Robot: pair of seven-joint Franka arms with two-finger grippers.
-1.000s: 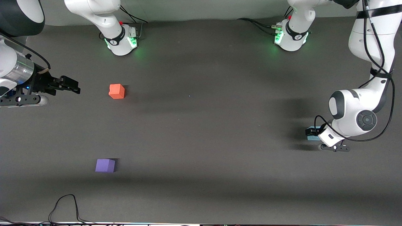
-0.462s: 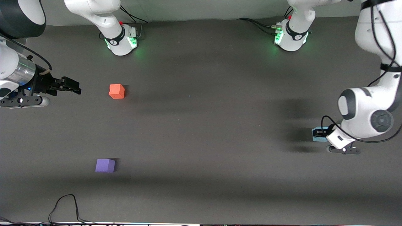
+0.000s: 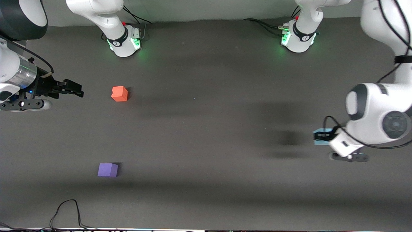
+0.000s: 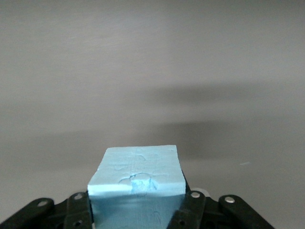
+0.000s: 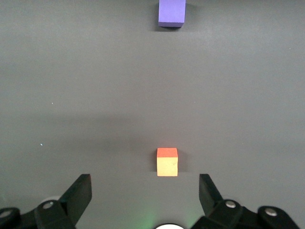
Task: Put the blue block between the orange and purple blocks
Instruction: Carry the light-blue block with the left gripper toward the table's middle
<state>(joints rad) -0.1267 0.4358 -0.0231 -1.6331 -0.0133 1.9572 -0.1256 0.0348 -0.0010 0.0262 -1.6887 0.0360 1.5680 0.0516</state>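
Left hand (image 3: 323, 136), frame right, clamps the small sky-blue matte cube (image 4: 137, 172); carry level to between orange-red cube (image 3: 119, 93) and violet cube (image 3: 107, 169). Right hand (image 5: 145, 193) waits agape, empty.

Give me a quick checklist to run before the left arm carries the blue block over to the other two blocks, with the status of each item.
1. Grip on the blue block: ok. The left gripper is shut on it, a finger on each side in the left wrist view.
2. Block lifted off the table: ok. Its shadow lies apart from it on the table.
3. Gap between the orange block and the purple block: ok, bare table between them.
4. Both target blocks resting on the table, apart: ok.
5. Right gripper out of the way: ok. It waits open, at the right arm's end, short of the orange block.
6. Path across the table: ok, nothing on it.
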